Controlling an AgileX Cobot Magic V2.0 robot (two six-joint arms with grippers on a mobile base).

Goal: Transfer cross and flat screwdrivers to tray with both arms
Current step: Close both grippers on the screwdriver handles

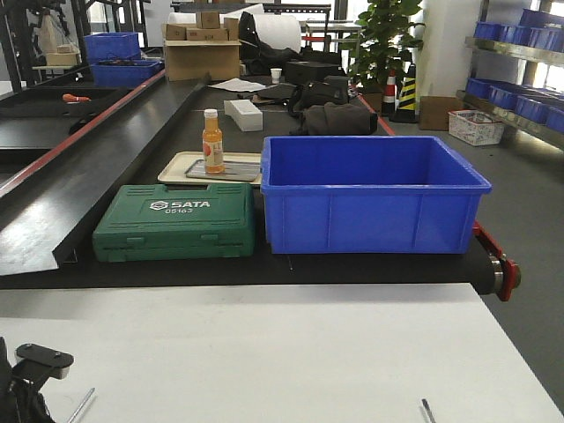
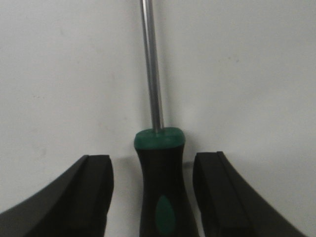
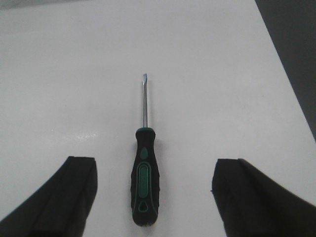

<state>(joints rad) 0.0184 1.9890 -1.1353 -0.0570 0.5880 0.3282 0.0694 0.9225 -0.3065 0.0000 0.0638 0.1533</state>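
The left gripper is hanging low over the white table. Its fingers are partly open, one on each side of the green-and-black screwdriver, not touching it. The right gripper is hanging wide open above the flat screwdriver, holding nothing. The grey tray is sitting beside the blue bin.

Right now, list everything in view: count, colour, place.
screwdrivers: 2, black-green handles, lying on table, one per gripper
table: 1, white, foreground
tool case: 1, green, left of bin
bin: 1, blue
grey tray: 1, on beige tray, behind case
beige tray: 1
bottle: 1, orange, upright on grey tray
cardboard boxes: several, brown, far back
plant: 1, green, far back
left gripper: black, open, gaps beside handle
right gripper: black, open wide
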